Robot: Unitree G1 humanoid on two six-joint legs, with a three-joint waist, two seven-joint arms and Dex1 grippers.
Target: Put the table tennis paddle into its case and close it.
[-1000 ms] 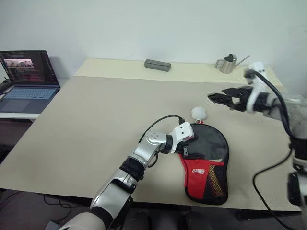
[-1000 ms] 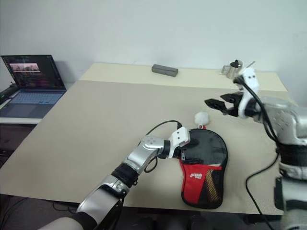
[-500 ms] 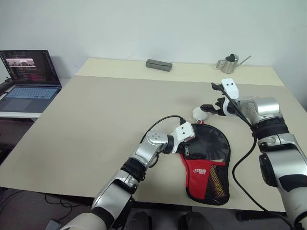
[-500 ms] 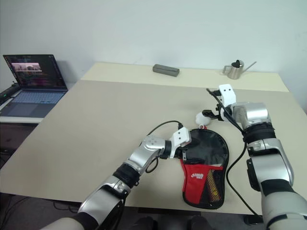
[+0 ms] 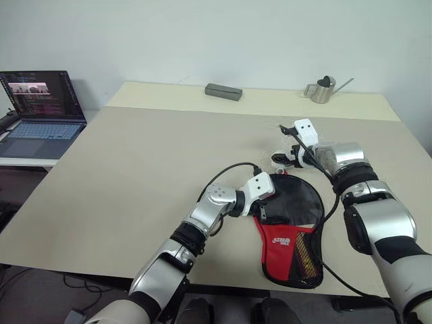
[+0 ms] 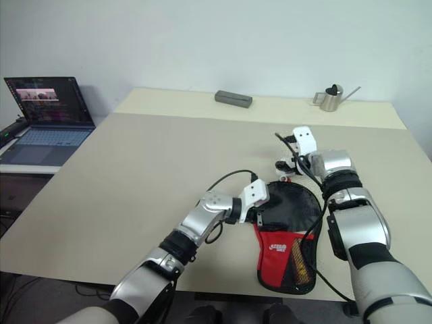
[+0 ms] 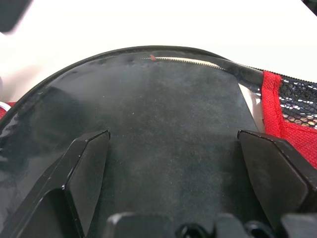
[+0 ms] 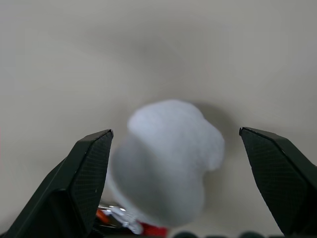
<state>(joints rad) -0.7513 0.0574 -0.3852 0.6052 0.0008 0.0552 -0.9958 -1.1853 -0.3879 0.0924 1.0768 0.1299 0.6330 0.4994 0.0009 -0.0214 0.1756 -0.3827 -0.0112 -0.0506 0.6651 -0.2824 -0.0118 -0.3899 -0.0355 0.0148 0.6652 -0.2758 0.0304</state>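
Note:
The case (image 5: pixel 291 233) lies flat near the table's front edge, with its black round part (image 5: pixel 297 199) farther from me and its red mesh-pocket part (image 5: pixel 287 250) toward me. My left gripper (image 5: pixel 265 208) rests over the round part's left rim, open, and in the left wrist view its fingers (image 7: pixel 89 163) straddle a matte black face. The white pom-pom (image 8: pixel 168 158) sits on the table just beyond the case. My right gripper (image 5: pixel 283 157) is open around the pom-pom, one finger on each side. The paddle is hidden; I cannot tell it from the case's black part.
An open laptop (image 5: pixel 40 108) sits on a lower side table to the left. A grey block (image 5: pixel 222 91) and a small metal watering can (image 5: pixel 321 90) stand along the table's (image 5: pixel 135 175) far edge. The case lies close to the table's front edge.
My right arm has swung down and to the left, from above the table's right side to the pom-pom. The left gripper and the case have stayed put.

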